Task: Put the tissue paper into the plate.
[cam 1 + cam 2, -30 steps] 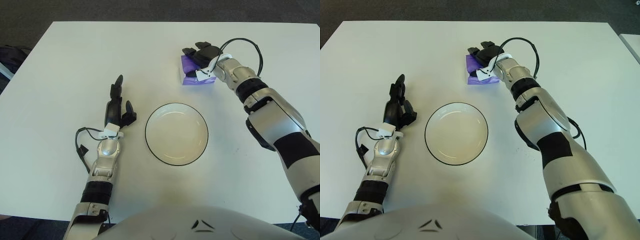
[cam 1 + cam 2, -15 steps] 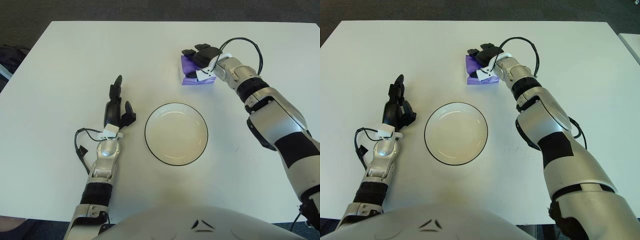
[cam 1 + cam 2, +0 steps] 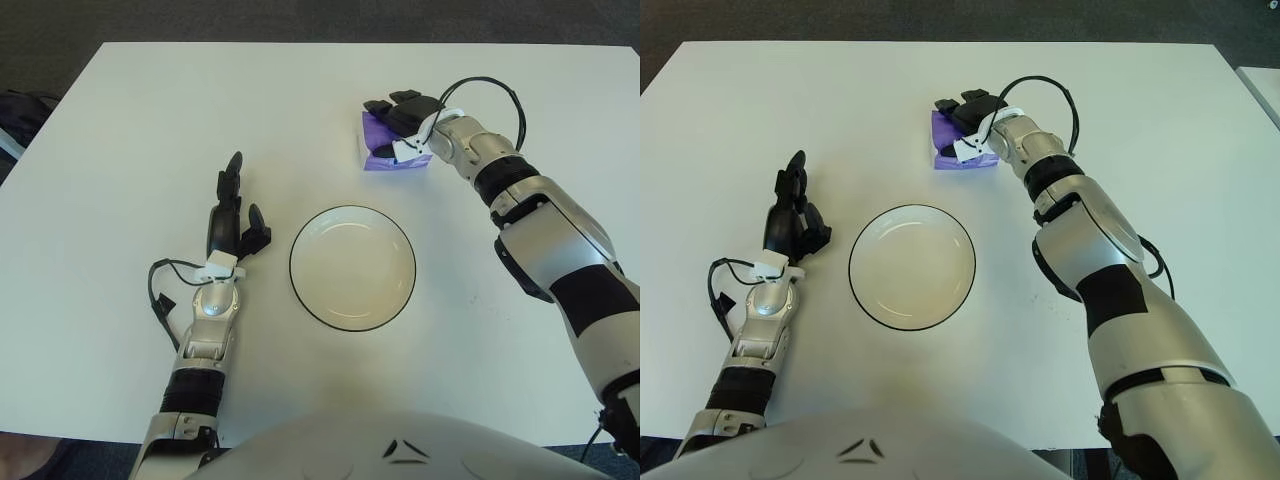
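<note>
Right hand [image 3: 400, 115] over soft purple tissue pack [image 3: 385, 152] on matte white bench [image 3: 150, 120]; round black-rimmed cream plate [image 3: 353, 267] empty; left hand [image 3: 232, 215] relaxed beside plate's left.

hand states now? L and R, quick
Left hand: open, holding nothing, left of the plate.
Right hand: over the purple tissue pack; whether it grips it cannot be told.

Silver-grey arm shells with black bands at joints | black three-finger left hand [image 3: 232, 215] and right hand [image 3: 405, 110] | white tags at wrists | black cable looped beside each wrist | pale grey torso with small dark marks
</note>
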